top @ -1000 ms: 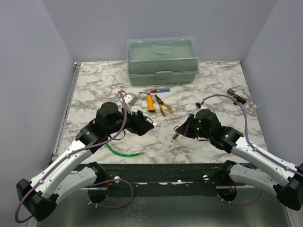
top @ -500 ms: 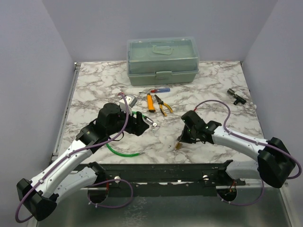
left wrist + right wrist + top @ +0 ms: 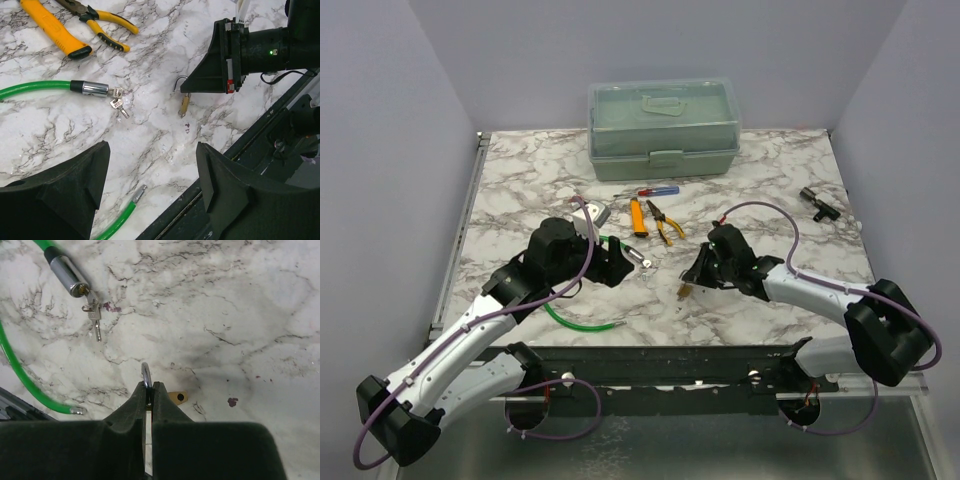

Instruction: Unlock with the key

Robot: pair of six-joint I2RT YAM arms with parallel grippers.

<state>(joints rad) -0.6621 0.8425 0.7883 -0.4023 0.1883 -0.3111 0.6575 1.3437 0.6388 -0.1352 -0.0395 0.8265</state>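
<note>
A green cable lock point(image 3: 35, 89) lies on the marble table, its chrome cylinder point(image 3: 90, 88) carrying a small bunch of keys point(image 3: 118, 104) in the keyhole; the keys point(image 3: 94, 315) also show in the right wrist view. My right gripper point(image 3: 149, 390) is shut on the silver shackle point(image 3: 146, 374) of a small brass padlock point(image 3: 184, 104), held low over the table right of the keys. In the top view the right gripper point(image 3: 688, 285) sits mid-table. My left gripper point(image 3: 150, 190) hovers open over the cable's free end point(image 3: 131, 200), holding nothing.
A pale green toolbox point(image 3: 663, 125) stands at the back. A yellow utility knife point(image 3: 637, 217), yellow-handled pliers point(image 3: 665, 222) and a small screwdriver point(image 3: 655, 190) lie behind the grippers. A black part point(image 3: 817, 201) sits far right. The dark front rail point(image 3: 670, 360) runs close below.
My right arm has swung in toward the table's middle, carrying the padlock slightly left and nearer the keys. The left arm has hardly moved.
</note>
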